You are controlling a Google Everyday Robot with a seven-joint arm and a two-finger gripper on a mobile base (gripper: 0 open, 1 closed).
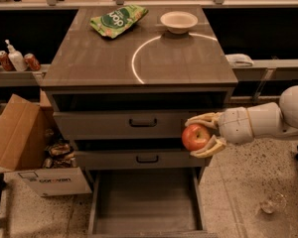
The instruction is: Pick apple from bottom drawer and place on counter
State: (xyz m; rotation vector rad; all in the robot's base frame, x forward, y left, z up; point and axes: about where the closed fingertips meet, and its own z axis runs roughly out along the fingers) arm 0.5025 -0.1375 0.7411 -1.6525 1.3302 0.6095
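Note:
The red apple [195, 137] is held in my gripper [202, 134], whose pale fingers close above and below it. The gripper hangs in front of the right end of the two upper drawers, above the pulled-out bottom drawer [144, 202], whose grey floor is bare. My white arm [268, 118] reaches in from the right. The grey-brown counter [104, 58] with its white arc lies above and to the left of the gripper.
A green chip bag [118, 19] and a white bowl [179, 21] sit at the back of the counter. A cardboard box [25, 148] stands on the floor at the left. Cans and a bottle [15, 59] stand on the left ledge.

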